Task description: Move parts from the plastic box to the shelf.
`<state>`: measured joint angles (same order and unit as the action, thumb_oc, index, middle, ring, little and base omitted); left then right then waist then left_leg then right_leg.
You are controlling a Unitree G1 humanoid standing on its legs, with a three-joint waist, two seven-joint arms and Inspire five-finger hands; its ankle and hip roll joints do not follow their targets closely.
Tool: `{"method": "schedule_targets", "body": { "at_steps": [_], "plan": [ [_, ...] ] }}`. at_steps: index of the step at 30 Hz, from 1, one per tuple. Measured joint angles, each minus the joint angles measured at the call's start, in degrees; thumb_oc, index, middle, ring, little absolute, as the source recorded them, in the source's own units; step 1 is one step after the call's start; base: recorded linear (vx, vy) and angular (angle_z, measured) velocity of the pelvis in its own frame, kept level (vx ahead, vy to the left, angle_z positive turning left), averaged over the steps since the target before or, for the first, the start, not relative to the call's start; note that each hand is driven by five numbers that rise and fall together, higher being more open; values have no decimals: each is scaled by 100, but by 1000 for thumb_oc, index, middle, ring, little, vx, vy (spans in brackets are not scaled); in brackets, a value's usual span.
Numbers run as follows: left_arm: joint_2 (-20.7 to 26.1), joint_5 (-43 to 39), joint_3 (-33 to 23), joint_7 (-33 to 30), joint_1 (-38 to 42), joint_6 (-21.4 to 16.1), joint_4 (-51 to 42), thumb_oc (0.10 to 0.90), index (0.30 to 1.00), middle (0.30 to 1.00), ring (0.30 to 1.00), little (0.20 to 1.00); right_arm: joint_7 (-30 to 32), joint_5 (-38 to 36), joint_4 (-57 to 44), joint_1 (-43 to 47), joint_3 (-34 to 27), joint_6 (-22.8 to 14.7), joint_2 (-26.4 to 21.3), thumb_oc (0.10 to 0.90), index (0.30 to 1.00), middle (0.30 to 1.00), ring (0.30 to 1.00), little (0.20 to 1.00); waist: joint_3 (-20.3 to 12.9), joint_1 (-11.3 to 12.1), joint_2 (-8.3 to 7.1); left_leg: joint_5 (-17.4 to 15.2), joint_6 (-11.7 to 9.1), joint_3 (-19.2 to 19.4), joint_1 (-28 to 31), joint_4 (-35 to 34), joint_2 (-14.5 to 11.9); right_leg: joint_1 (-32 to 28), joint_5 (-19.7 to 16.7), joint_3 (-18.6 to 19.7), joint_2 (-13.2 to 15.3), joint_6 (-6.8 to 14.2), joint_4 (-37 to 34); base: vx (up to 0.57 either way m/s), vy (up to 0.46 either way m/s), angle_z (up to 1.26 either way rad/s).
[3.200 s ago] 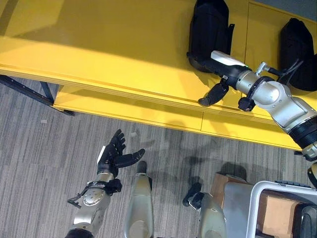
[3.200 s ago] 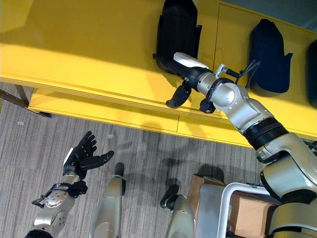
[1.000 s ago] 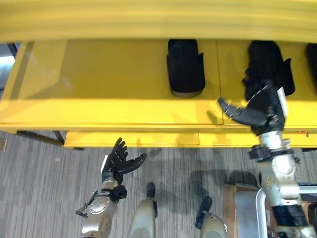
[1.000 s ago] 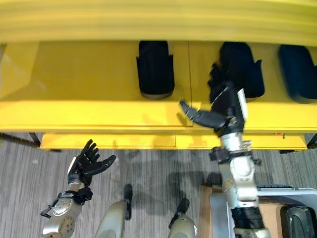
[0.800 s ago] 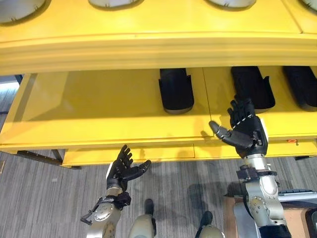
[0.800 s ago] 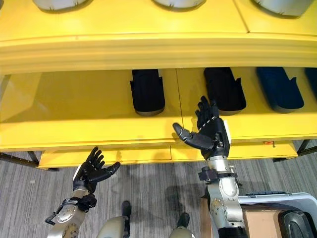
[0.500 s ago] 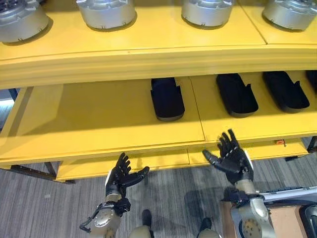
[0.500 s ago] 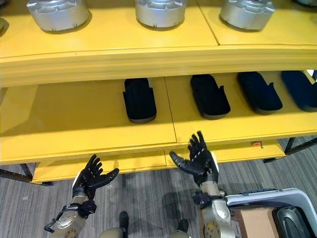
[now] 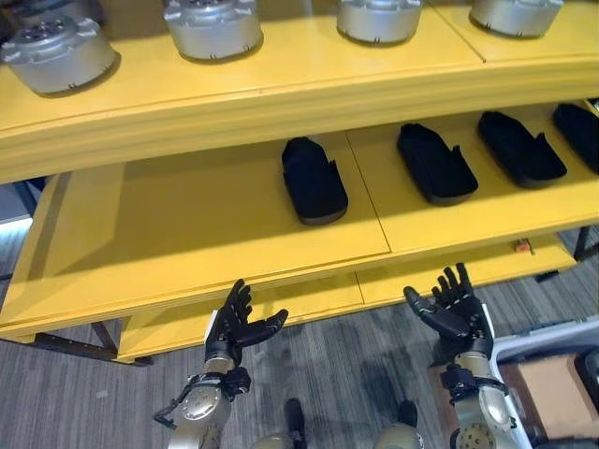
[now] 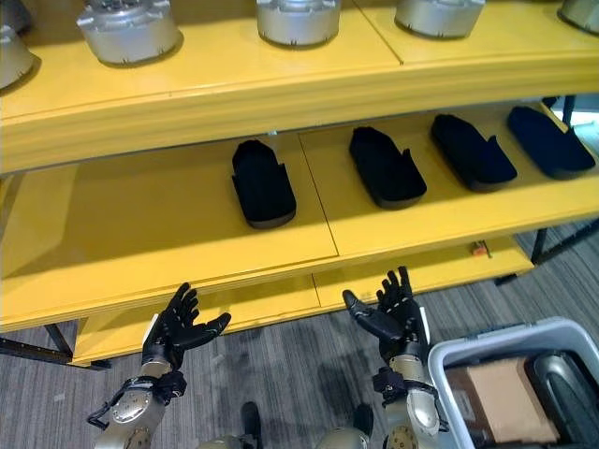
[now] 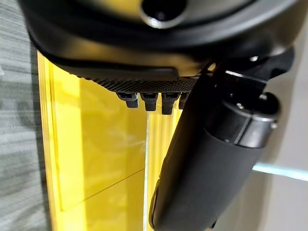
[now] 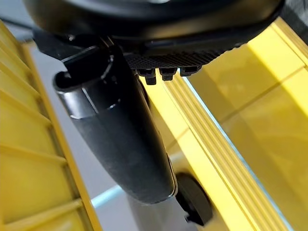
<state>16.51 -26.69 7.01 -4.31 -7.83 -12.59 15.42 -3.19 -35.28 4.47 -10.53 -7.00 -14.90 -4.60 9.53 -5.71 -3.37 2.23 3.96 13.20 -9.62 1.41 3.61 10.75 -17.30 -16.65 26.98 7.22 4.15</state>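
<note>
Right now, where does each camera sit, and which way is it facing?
Left eye view: on the head, looking down at the yellow shelf with black parts on it; both open robot hands show, left robot hand, right robot hand.
Right eye view: beside it, same scene, plus the plastic box at lower right.
Left wrist view: on the left wrist, looking along its thumb at yellow shelf.
Right wrist view: on the right wrist, likewise.
All four share the shelf.
</note>
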Motion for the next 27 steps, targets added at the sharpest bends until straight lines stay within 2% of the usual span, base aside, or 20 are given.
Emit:
{"method": "schedule_targets", "body": {
  "at_steps": [2, 3, 4, 5, 6, 7, 9, 10, 11, 12, 13, 14, 15, 16, 17, 18, 19, 20, 24, 27],
  "plan": [
    [146, -7, -5, -8, 11, -26, -20, 900, 1000, 1000, 1000, 1000, 75, -177, -33, 38, 43, -67, 149, 900, 1000, 1000, 1000, 1000, 65, -9, -14, -33, 190, 396, -42, 155, 42, 119, -520, -590, -117, -97, -100, -112, 481, -117],
    [170, -14, -112, -25, -98, -100, -27, 900, 1000, 1000, 1000, 1000, 61, -326, 52, 307, 126, -145, 168, 900, 1000, 1000, 1000, 1000, 196, 158, 51, -174, 367, 831, 13, 185, -132, 222, -1243, -756, -396, -668, -553, -100, 312, -161],
    [70, -14, -208, -23, -86, -87, 19, 900, 1000, 1000, 1000, 1000, 75, -355, 94, 426, 139, -203, 127, 900, 1000, 1000, 1000, 1000, 295, 186, 234, -174, 481, 1023, -14, 180, -310, 402, -593, -941, -413, -498, 129, -95, 274, -153],
    [-39, -16, -222, -19, -15, -51, -11, 900, 1000, 1000, 1000, 1000, 105, -427, 102, 457, 106, -224, 22, 900, 1000, 1000, 1000, 1000, 377, 202, 448, -124, 512, 1086, 4, 154, -446, 639, 443, -1109, -415, -352, 1367, -55, 97, -70],
    [-54, -17, -215, 3, -42, -53, -153, 900, 1000, 1000, 1000, 1000, 161, -426, 100, 427, 108, -221, -50, 900, 1000, 1000, 1000, 1000, 401, 273, 494, -93, 491, 1177, 40, 65, -464, 697, 1018, -1156, -458, -158, 2291, -75, 107, -57],
    [-41, -19, -233, 7, -103, -53, -310, 900, 1000, 1000, 1000, 1000, 210, -430, 100, 420, 108, -218, -39, 900, 1000, 1000, 1000, 1000, 419, 330, 443, -113, 458, 1278, 61, 74, -475, 593, 1565, -1158, -420, -120, 2909, -61, 11, -63],
    [-42, -54, -274, 0, -352, -48, -547, 900, 1000, 1000, 1000, 1000, 262, -431, 88, 521, 169, -232, -33, 900, 1000, 1000, 1000, 1000, 404, 530, 347, -46, 366, 1685, 183, -96, -486, 315, 2264, -1234, -535, -49, 3235, -14, -89, -102],
    [-34, -154, -282, 6, -443, -46, -576, 900, 1000, 1000, 1000, 1000, 263, -436, 17, 556, 194, -240, -34, 900, 1000, 1000, 1000, 1000, 403, 600, 323, -71, 233, 1840, 185, -97, -494, 77, 2478, -1236, -609, 51, 2934, 16, -187, -116],
    [-48, -232, -323, -9, -481, -14, -552, 900, 1000, 1000, 1000, 1000, 262, -528, -34, 581, 195, -243, -21, 900, 1000, 1000, 1000, 1000, 405, 623, 289, -81, 14, 1913, 168, -97, -477, -286, 2631, -1310, -701, 61, 2229, 11, -208, -75],
    [-36, -230, -337, -8, -500, -3, -544, 900, 1000, 1000, 1000, 1000, 265, -610, -28, 557, 188, -244, -18, 900, 1000, 1000, 1000, 1000, 396, 626, 253, -44, -41, 1926, 166, -90, -473, -650, 2681, -1530, -754, -29, 1641, 14, -186, -46],
    [-109, -228, -378, -9, -495, 9, -521, 900, 1000, 1000, 1000, 1000, 274, -677, 19, 533, 172, -246, -53, 900, 1000, 1000, 1000, 1000, 397, 625, 288, -2, -105, 1916, 165, -59, -558, -851, 2560, -1608, -916, 52, 1203, 19, -149, -21],
    [-148, -232, -399, -22, -515, 13, -526, 900, 1000, 1000, 1000, 1000, 310, -733, 45, 443, 173, -244, -47, 900, 1000, 1000, 1000, 1000, 373, 564, 271, -55, -450, 1846, 151, -51, -610, -889, 2554, -1495, -1104, 24, 921, 14, -125, -18],
    [-146, -233, -456, -17, -513, 12, -534, 900, 1000, 1000, 1000, 1000, 317, -783, 32, 336, 185, -239, 2, 900, 1000, 1000, 1000, 1000, 352, 557, 85, -211, -550, 1712, 38, 213, -596, -815, 2498, -1324, -1090, -129, 767, 34, -105, -41],
    [-146, -240, -552, -31, -522, 12, -533, 900, 1000, 1000, 1000, 1000, 313, -804, 26, 312, 210, -239, 39, 900, 1000, 1000, 1000, 1000, 315, 592, -75, -431, -285, 1411, -170, 1005, -706, -696, 2434, -1290, -1047, -206, 738, 49, -115, -90],
    [-180, -237, -577, -25, -623, 16, -529, 900, 1000, 1000, 1000, 1000, 303, -832, -30, 225, 197, -241, -26, 900, 1000, 1000, 1000, 1000, 209, 578, 40, -569, -417, 1275, 47, 1054, -1029, -732, 2270, -1275, -1281, -147, 476, 46, -79, -86],
    [-184, -237, -576, -23, -637, 16, -530, 900, 1000, 1000, 1000, 1000, 302, -832, -35, 214, 196, -241, -32, 900, 1000, 1000, 1000, 1000, 197, 577, 61, -566, -424, 1273, 73, 1031, -1043, -733, 2256, -1274, -1294, -136, 461, 28, -77, -69],
    [-197, -235, -561, 6, -674, 23, -491, 900, 1000, 1000, 1000, 1000, 304, -881, -34, 70, 103, -272, -21, 900, 1000, 1000, 1000, 1000, 120, 348, 33, -387, -338, 1209, 347, 465, -927, -872, 1788, -1199, -1370, -70, 67, 17, -53, -23],
    [-228, -234, -513, 11, -658, 34, -484, 900, 1000, 1000, 1000, 1000, 306, -917, -35, -1, 39, -279, -19, 900, 1000, 1000, 1000, 1000, 118, 267, 53, -322, -324, 1260, 408, 350, -898, -937, 1672, -1192, -1406, -101, -100, 33, -68, -29],
    [-270, -230, -440, 97, -652, 69, -502, 900, 1000, 1000, 1000, 1000, 278, -984, -35, -273, -58, -263, -39, 900, 1000, 1000, 1000, 1000, 76, 98, 206, -254, -331, 1502, 569, 104, -864, -1044, 1393, -996, -1534, -107, -592, 43, -60, -30],
    [-405, -227, -409, 138, -717, 117, -502, 900, 1000, 1000, 1000, 1000, 281, -987, -35, -387, -60, -245, -36, 900, 1000, 1000, 1000, 1000, -8, -26, 412, -237, -358, 1670, 827, -87, -864, -1162, 1367, -810, -1618, -120, -741, 34, -47, -32]
  ]
}}
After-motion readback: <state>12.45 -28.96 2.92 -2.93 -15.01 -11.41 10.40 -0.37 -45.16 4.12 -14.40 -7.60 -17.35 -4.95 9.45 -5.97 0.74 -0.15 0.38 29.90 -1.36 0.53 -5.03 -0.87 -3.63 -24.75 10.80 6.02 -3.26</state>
